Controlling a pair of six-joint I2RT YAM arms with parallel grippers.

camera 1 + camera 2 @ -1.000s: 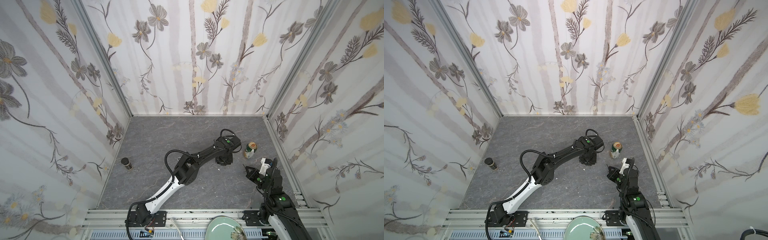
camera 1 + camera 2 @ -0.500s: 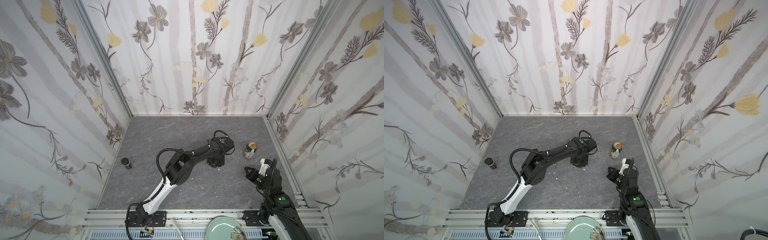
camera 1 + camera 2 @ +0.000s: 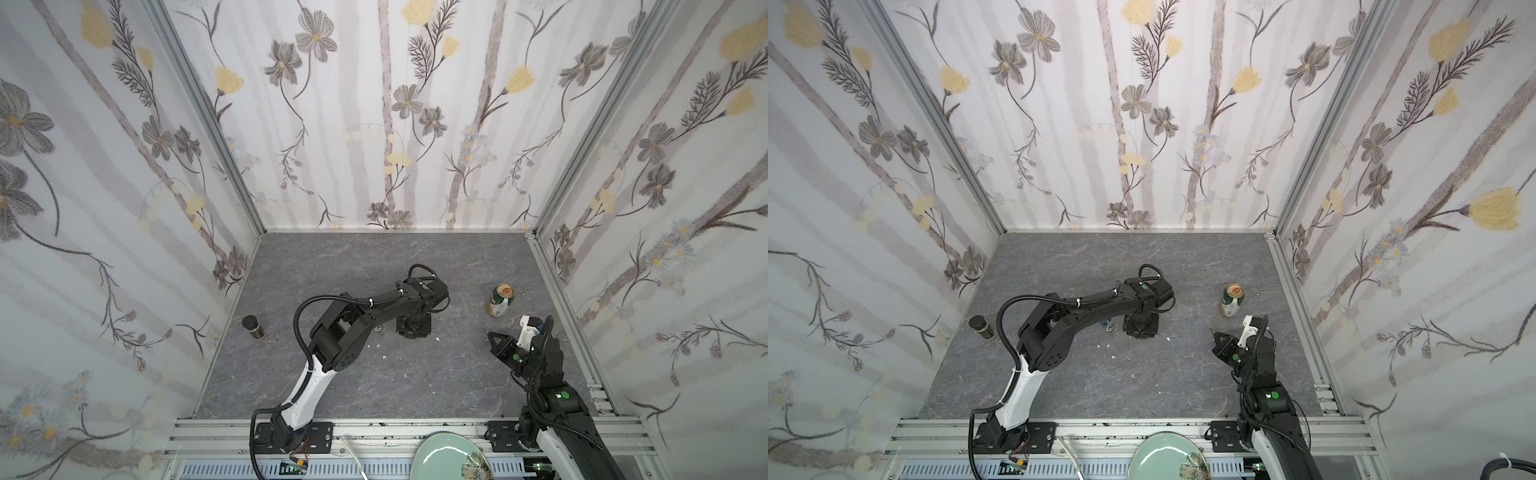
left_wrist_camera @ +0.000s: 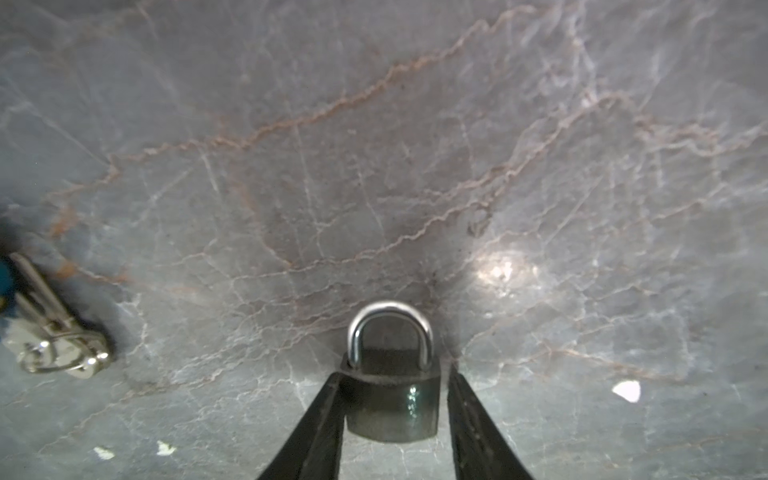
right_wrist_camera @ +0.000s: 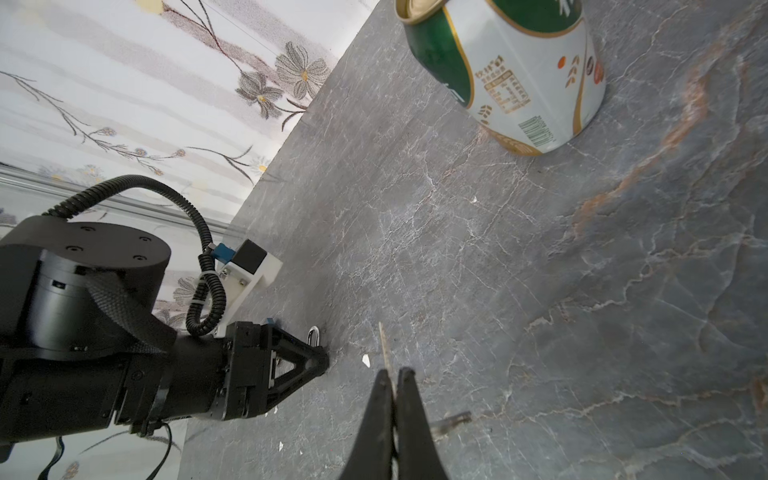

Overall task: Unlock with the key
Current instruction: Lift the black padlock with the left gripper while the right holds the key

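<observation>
Pointing straight down at the tabletop (image 3: 365,257), the left pincer (image 4: 395,372) straddled the padlock (image 4: 392,403), which lay flat near the middle of the grey stone surface with its shackle closed. The pincer stood spread: in the left wrist view one finger (image 4: 324,419) touched the edge of the lock body, while the other finger (image 4: 473,419) stood just clear of it with a narrow gap. The lock was not lifted.

A bunch of keys (image 4: 58,336) on a ring lay on the tabletop near the padlock, apart from it and from both pincers. In a top view it showed as a small glint just beside the left pincer, on the side toward the left arm's elbow.

The right pincer (image 5: 394,374) hung low over the tabletop on the right side, well apart from the padlock. It was pressed together, pinching a thin pale sliver (image 5: 384,345) that stuck out past its tips; what the sliver was could not be told.

A green and white can (image 3: 500,300) stood upright beyond the right pincer, near the right wall. A small dark jar (image 3: 253,327) stood by the left wall. A few white crumbs (image 4: 626,390) were scattered around the padlock. A pale green plate (image 3: 440,453) sat at the front edge, outside the grey surface.
</observation>
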